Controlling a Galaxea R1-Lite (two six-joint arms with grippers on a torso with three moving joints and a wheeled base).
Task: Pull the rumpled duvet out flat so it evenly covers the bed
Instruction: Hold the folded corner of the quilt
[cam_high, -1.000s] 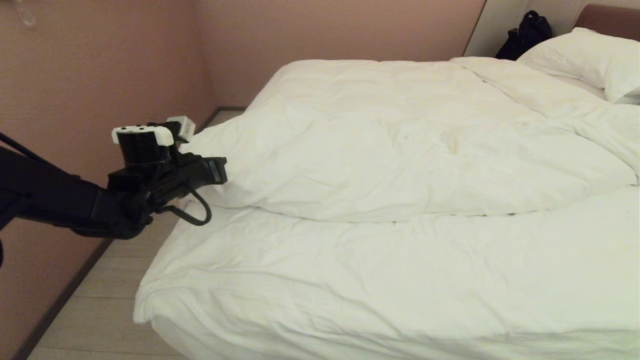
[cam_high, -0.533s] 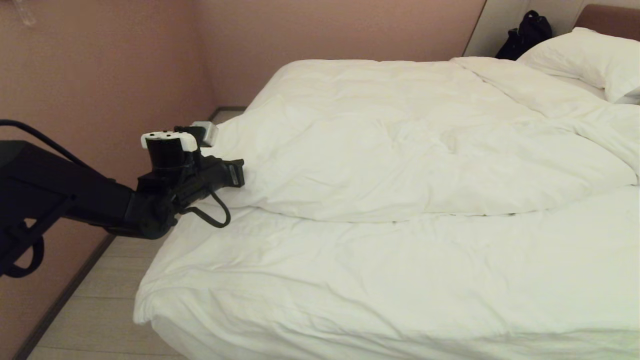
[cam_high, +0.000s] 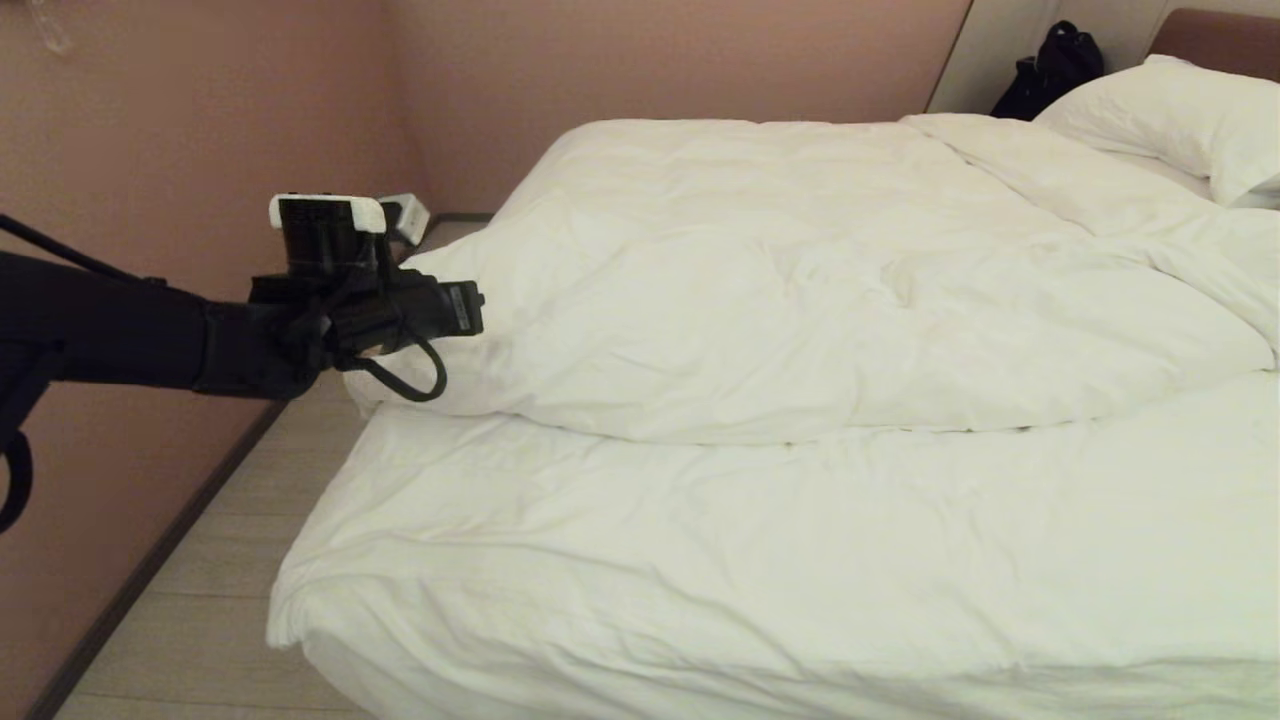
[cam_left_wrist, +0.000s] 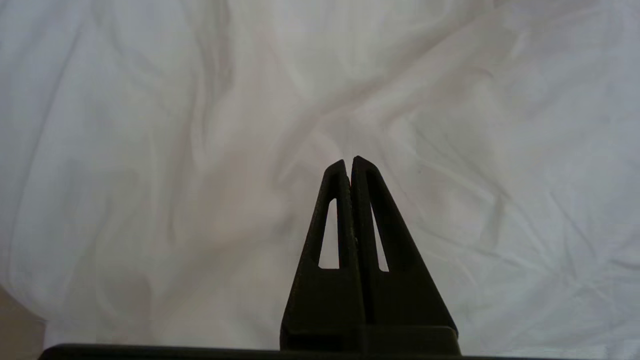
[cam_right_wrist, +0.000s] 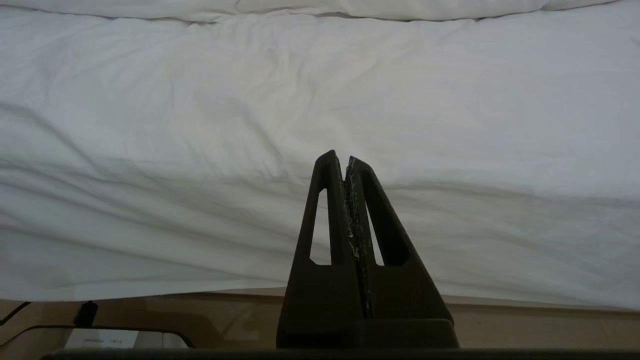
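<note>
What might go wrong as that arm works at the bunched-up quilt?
The left gripper has its jaws shut with no cloth between them, so a pull now would likely slide off the duvet. The duvet is heaped toward the pillow, leaving the sheet bare; tugging only the left corner could drag it askew.

1. The left arm (cam_high: 120, 335) is matte black, a thick link narrowing toward a blocky wrist.
2. A white-capped black cylindrical module (cam_high: 322, 235) sits on the wrist, with a small white box beside it.
3. A black cable (cam_high: 410, 375) loops under the wrist.
4. Each gripper has two black tapered fingers (cam_left_wrist: 332, 215) with long triangular cut-outs; the right fingers' (cam_right_wrist: 330, 210) inner edges are flecked white.
</note>
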